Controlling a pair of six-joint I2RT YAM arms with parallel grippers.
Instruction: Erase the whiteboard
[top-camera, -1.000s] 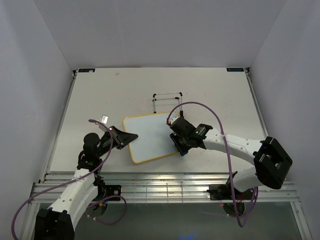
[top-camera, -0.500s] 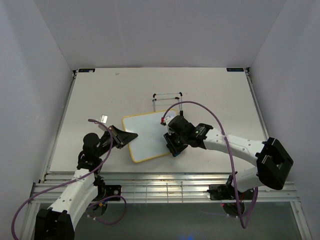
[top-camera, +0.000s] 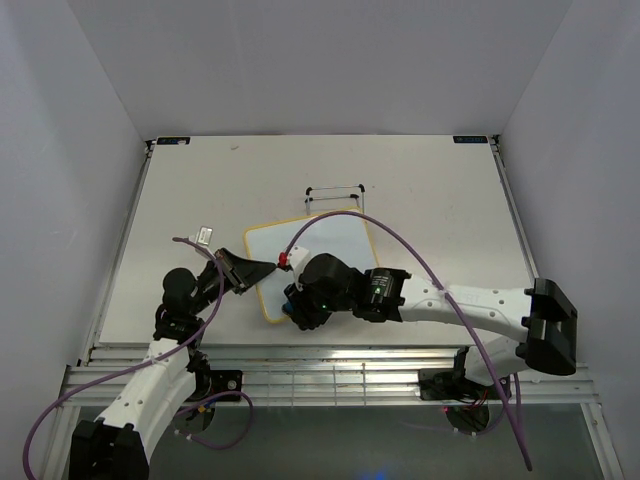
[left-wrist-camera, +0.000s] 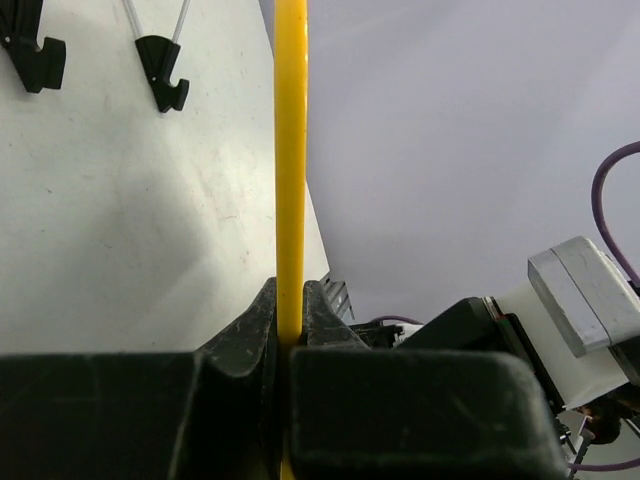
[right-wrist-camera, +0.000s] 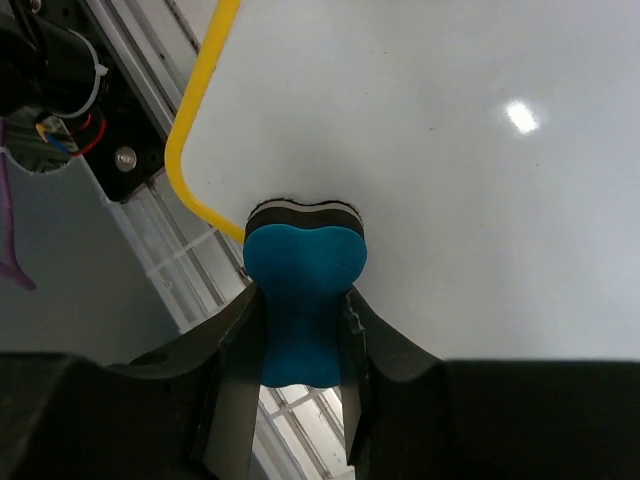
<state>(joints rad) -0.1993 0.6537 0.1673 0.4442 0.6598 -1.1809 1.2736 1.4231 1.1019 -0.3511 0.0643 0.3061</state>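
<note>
- Grip on the left side first: the left gripper (top-camera: 252, 270), left of centre in the overhead frame, has its fingers closed tight on the thin yellow frame of the whiteboard (top-camera: 335, 240) at the board's left edge. In its wrist view the yellow strip runs straight up the frame from between the two dark pads.
- Just right of it and lower, the right gripper (top-camera: 298, 308) is closed around a blue bone-shaped eraser (right-wrist-camera: 303, 285). It pinches the eraser's waist, with the dark felt end against the white surface.
- That eraser sits at the board's lower-left rounded corner, right by the yellow rim; whether it touches the rim I cannot tell.
- The whiteboard is held above the table (top-camera: 190, 190) near the middle of the frame, turned a little. Its long axis runs left to right and rises slightly toward the right, so nearly all of it lies up and to the right of the eraser.
- No writing shows on the surface in view, though overhead the right arm covers the lower part.
- Judgement: the right arm does the wiping, and its next stroke must travel toward the upper right along the long axis, away from the left clamp.
- Farther up and right, a thin silver wire stand (top-camera: 335, 192) sits just beyond the board's far edge.
</note>
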